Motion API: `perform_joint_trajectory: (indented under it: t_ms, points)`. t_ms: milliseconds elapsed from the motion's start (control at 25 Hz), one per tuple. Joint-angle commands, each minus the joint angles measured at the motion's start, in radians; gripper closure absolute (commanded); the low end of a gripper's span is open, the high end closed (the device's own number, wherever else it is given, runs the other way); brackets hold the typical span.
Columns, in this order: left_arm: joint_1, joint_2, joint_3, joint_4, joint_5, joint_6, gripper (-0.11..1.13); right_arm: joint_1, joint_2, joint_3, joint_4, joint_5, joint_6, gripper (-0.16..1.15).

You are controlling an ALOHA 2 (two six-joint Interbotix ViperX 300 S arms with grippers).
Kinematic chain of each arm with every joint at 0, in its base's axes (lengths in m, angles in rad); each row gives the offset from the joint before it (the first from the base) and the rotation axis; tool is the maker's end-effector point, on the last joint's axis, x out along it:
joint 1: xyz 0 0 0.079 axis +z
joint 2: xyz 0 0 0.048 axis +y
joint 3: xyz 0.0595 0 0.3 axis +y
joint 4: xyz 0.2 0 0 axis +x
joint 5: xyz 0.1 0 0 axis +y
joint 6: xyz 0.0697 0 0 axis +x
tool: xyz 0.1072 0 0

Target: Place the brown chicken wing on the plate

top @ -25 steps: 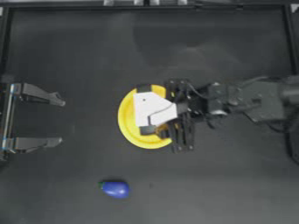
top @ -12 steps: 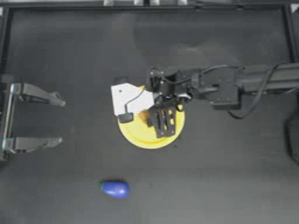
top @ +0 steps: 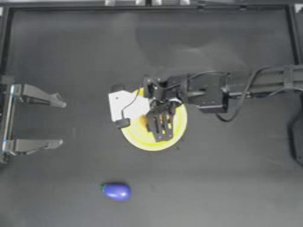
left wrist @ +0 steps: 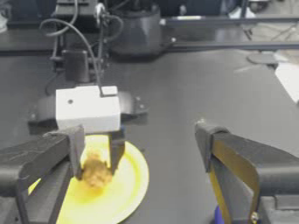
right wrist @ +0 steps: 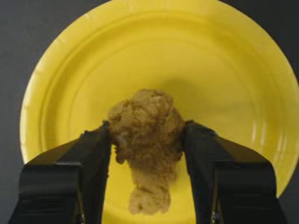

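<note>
The brown chicken wing (right wrist: 146, 127) is a lumpy tan piece pinched between my right gripper's (right wrist: 146, 136) two dark fingers. It hangs over the middle of the yellow plate (right wrist: 234, 65). From above, the right gripper (top: 160, 127) points down over the plate (top: 137, 138) and hides the wing. The left wrist view shows the wing (left wrist: 95, 171) held just above the plate (left wrist: 123, 192); I cannot tell if it touches. My left gripper (top: 36, 119) is parked open at the table's left edge.
A glossy blue rounded object (top: 116, 191) lies on the dark table in front of the plate, towards the left. The right arm stretches in from the right side across the middle of the table.
The right gripper has moved left across the plate with the wing in it and now points down over the plate's middle. The left arm has not moved.
</note>
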State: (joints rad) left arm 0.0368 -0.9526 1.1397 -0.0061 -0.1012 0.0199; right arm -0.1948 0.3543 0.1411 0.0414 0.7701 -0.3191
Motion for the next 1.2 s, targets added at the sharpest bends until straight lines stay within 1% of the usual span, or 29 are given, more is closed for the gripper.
perform_joint_trajectory:
  t_ms: [40,200,320,600,680,960,1120,1200]
  points:
    - [0.002,0.018,-0.020,0.000,-0.003,0.000,-0.01,-0.003,-0.023,-0.029,-0.002,-0.008,-0.002,0.57]
    - [0.002,0.018,-0.018,-0.002,-0.005,0.000,-0.01,-0.003,-0.021,-0.029,-0.002,-0.025,-0.014,0.53]
    - [0.002,0.018,-0.018,0.000,-0.005,0.000,-0.01,-0.003,-0.020,-0.031,0.005,-0.028,-0.034,0.45]
    - [0.002,0.018,-0.018,-0.002,-0.003,0.000,-0.01,-0.014,-0.018,-0.032,0.006,-0.034,-0.028,0.03]
    - [0.002,0.018,-0.018,0.000,-0.003,0.000,-0.01,-0.017,-0.018,-0.034,0.008,-0.034,-0.025,-0.05]
    - [0.002,0.018,-0.017,0.000,-0.005,0.000,-0.01,-0.020,-0.026,-0.038,0.011,-0.028,-0.023,-0.04]
    - [0.002,0.018,-0.017,0.000,-0.005,0.000,-0.01,-0.020,-0.075,-0.037,0.061,-0.017,-0.035,-0.04]
    - [0.002,0.018,-0.017,-0.002,-0.003,0.000,-0.01,-0.020,-0.107,-0.031,0.077,-0.015,-0.038,-0.04]
